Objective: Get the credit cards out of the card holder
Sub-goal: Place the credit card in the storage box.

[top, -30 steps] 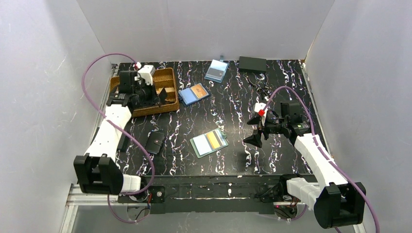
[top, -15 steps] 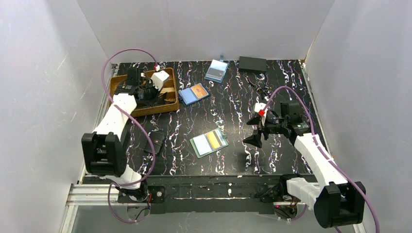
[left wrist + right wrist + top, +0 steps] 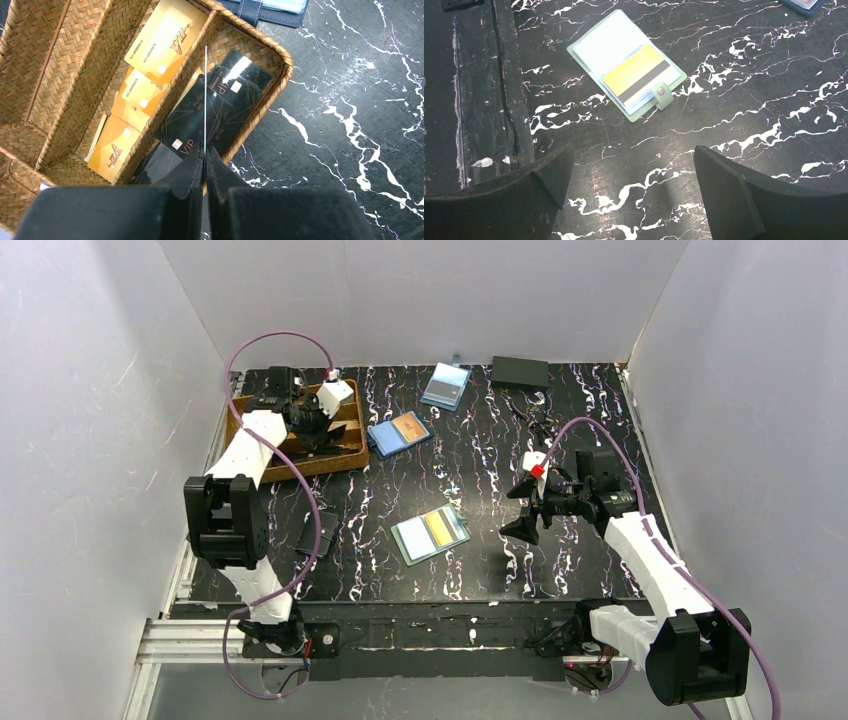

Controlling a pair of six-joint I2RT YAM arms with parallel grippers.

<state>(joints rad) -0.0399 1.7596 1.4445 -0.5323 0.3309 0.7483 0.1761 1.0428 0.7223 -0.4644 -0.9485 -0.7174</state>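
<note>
Left pincer (image 3: 205, 156) grips a card (image 3: 205, 100) edge-on over the basket (image 3: 280, 55) at 10 o'clock, apparently poised for release. Right pincer (image 3: 632, 157), spread wide, faces the card holder (image 3: 626, 65).

The pale green rectangular card holder (image 3: 430, 534) is lying mid-front on the black marbled table (image 3: 480, 570), a small black wallet (image 3: 320, 532) to its left. At back left, gold and black cards (image 3: 160, 42) are lying in the woven wicker tray (image 3: 283, 60); the left fingers (image 3: 185, 175) are gripping a thin card (image 3: 205, 90) edge-on above it.
</note>
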